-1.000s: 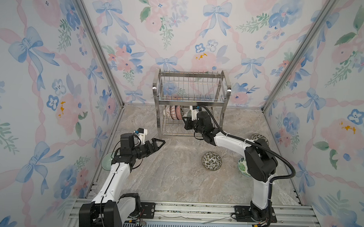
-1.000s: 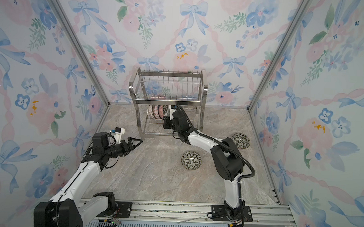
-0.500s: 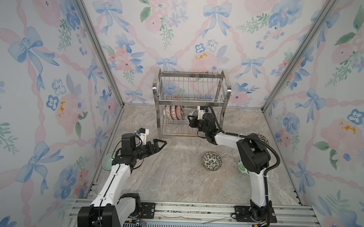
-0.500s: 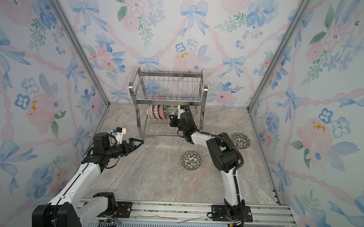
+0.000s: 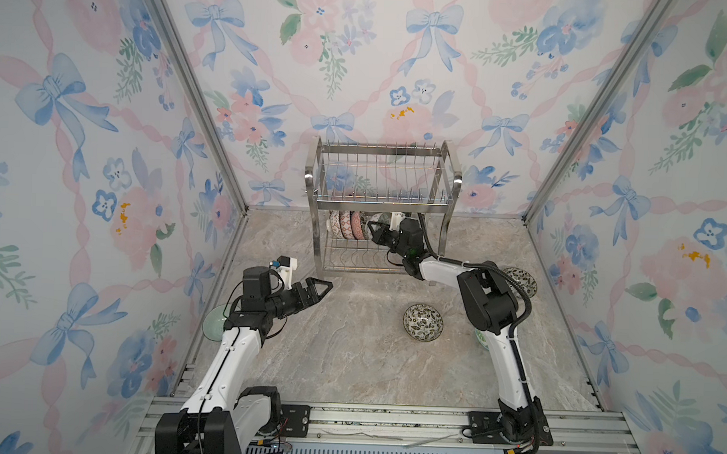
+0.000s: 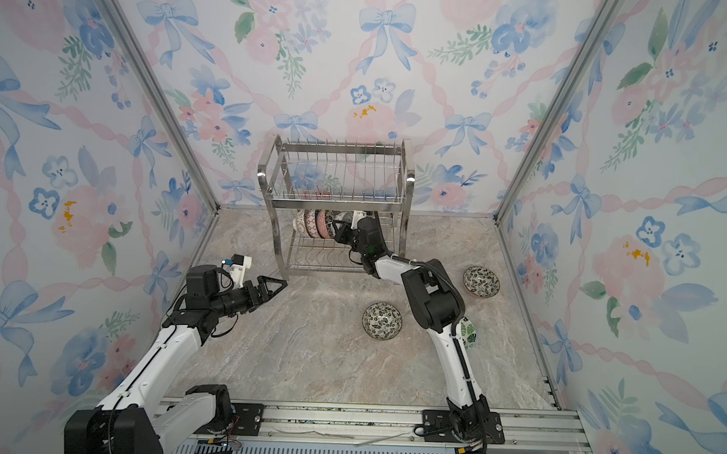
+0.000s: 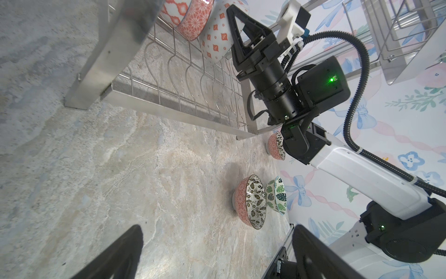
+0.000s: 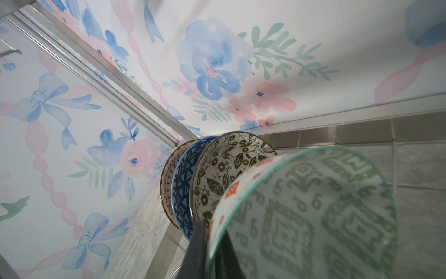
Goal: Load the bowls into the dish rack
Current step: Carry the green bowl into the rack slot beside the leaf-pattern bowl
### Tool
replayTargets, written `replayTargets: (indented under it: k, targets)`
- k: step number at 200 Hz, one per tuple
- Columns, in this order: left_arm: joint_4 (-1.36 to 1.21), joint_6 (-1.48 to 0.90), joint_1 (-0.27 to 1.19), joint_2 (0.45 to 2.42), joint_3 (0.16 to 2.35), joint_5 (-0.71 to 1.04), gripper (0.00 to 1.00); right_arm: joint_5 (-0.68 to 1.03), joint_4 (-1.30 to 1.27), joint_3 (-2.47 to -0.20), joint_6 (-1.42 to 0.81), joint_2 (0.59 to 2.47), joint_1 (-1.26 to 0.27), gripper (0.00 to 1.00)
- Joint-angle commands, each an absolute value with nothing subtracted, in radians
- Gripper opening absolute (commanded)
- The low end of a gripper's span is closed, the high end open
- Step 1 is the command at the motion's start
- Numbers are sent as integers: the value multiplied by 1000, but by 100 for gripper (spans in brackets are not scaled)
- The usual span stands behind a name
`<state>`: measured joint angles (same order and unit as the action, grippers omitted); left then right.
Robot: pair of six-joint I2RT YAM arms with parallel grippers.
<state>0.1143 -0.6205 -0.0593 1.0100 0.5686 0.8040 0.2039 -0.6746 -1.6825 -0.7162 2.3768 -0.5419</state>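
At the back of the table [image 5: 349, 360] stands the dish rack [image 5: 379, 202], with three bowls [image 5: 347, 225] on edge in its lower tier and a black-white leafy bowl [image 5: 423, 322] loose on the table in front. The right hand [image 5: 370, 227] pinches the rim of a green-patterned bowl [image 8: 313, 212] inside that tier, just beside the three. The left hand [image 5: 324, 287] hovers over the table left of the rack, spread wide and holding nothing.

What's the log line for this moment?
right jaws: shut on green bowl rim, in rack lower tier | left jaws: open, empty | racked: three bowls | loose: four bowls
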Motion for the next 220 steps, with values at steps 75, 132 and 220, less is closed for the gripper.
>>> replayTargets:
  k: [75, 132, 220]
  targets:
    - [120, -591, -53, 1014, 578, 779, 98, 278, -888, -1848, -911, 2543, -532, 0]
    - [121, -593, -52, 1030, 578, 777, 98, 309, -923, -1897, -968, 2589, -525, 0]
    - [121, -593, -40, 1018, 576, 770, 98, 317, -820, -1827, -882, 2541, -503, 0]
